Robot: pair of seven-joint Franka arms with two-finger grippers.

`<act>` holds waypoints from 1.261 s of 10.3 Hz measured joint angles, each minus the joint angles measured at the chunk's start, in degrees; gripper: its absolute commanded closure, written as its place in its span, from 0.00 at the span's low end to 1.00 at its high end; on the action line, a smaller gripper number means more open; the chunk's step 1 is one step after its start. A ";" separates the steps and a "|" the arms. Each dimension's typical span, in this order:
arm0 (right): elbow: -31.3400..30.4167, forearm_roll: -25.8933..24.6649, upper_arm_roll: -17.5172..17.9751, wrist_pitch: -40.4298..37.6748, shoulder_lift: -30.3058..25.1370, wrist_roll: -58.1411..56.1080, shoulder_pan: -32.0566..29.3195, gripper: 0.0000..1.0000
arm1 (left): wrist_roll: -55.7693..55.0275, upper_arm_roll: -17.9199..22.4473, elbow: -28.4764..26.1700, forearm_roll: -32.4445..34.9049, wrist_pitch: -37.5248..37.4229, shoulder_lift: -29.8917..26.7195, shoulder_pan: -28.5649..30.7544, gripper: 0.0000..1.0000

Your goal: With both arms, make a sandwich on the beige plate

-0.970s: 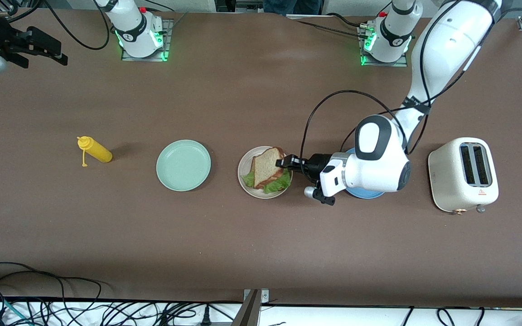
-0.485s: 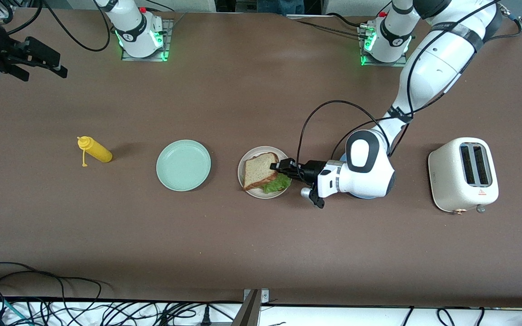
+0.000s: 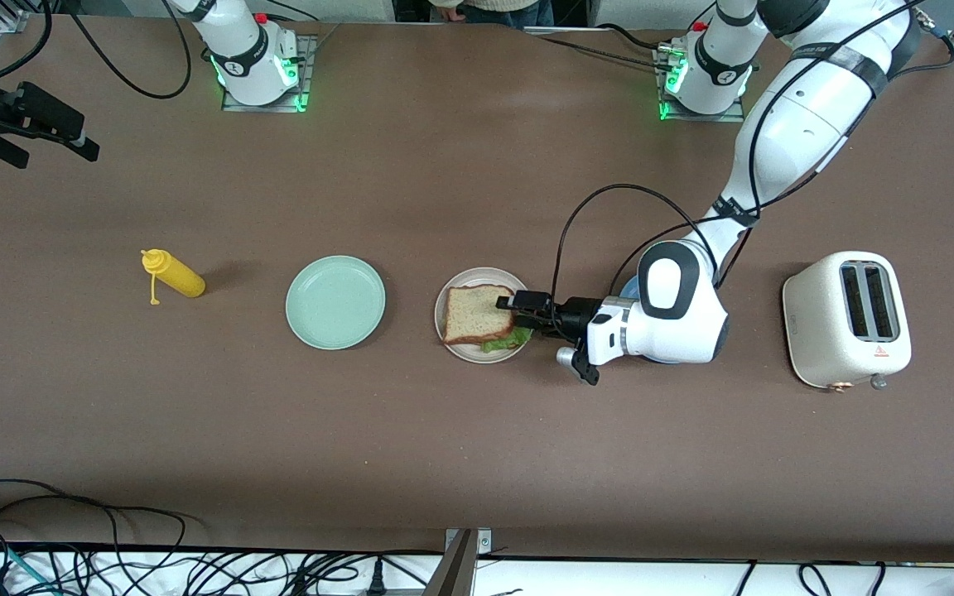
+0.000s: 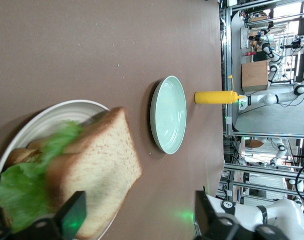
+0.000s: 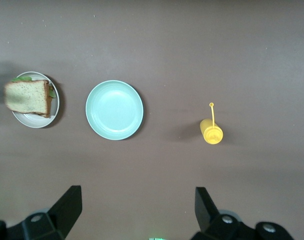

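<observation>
The sandwich (image 4: 86, 170) lies on the beige plate (image 4: 46, 112), the left pincer (image 4: 139, 217) spread wide around it.

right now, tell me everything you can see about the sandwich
The sandwich lies flat on the beige plate: two tan, speckled bread slices with brown crust, ruffled green lettuce poking out between them toward the left arm's end. The top slice sits slightly askew. The left gripper is at its edge with fingers spread, no longer clamping it.
</observation>
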 measured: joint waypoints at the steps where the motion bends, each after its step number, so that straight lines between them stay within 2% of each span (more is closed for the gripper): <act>1: 0.00 0.02 0.00 0.57 0.06 -0.03 0.00 0.00 | -0.02 0.19 -0.13 1.38 -0.33 -0.91 0.38 0.00; 5: 0.00 0.03 -0.10 1.45 0.48 -0.07 -0.01 0.00 | -7.42 0.37 -0.18 13.45 -4.62 -5.72 3.47 0.00; 8: -0.02 0.03 -0.68 1.81 0.58 -0.11 -0.02 0.00 | -18.72 0.46 -0.04 26.10 -11.65 -12.98 5.51 0.00; 11: -0.14 0.03 -0.58 2.02 1.55 -0.15 0.10 0.00 | -20.26 0.59 0.02 37.94 -17.15 -20.27 11.18 0.00; 13: -0.24 0.03 -0.48 2.28 2.55 -0.15 0.11 0.00 | -26.36 0.56 0.20 46.54 -23.84 -26.65 13.13 0.00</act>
